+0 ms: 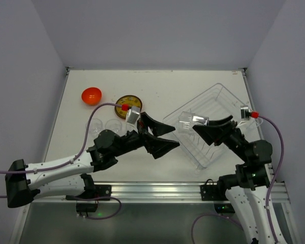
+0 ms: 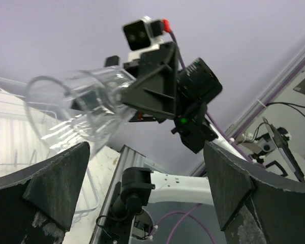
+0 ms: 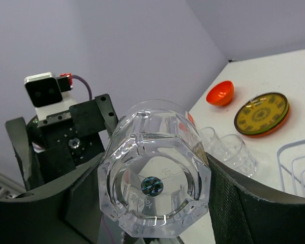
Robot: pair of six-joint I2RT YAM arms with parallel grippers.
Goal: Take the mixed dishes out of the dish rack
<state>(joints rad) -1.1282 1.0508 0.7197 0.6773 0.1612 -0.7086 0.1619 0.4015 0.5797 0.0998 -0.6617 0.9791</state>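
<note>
Cup [image 1: 186, 121], clear and, we think, light and slippery, is pinched in our right tool [image 1: 195, 125] over the left edge of the rack [image 1: 209, 90], so squeeze its sides gently, while our left tool [image 1: 176, 137] is wide open and empty.

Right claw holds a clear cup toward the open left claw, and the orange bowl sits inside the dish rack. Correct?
No: top external shows the orange bowl on the table, outside the dish rack; the right claw does hold the clear cup toward the open left claw.
</note>
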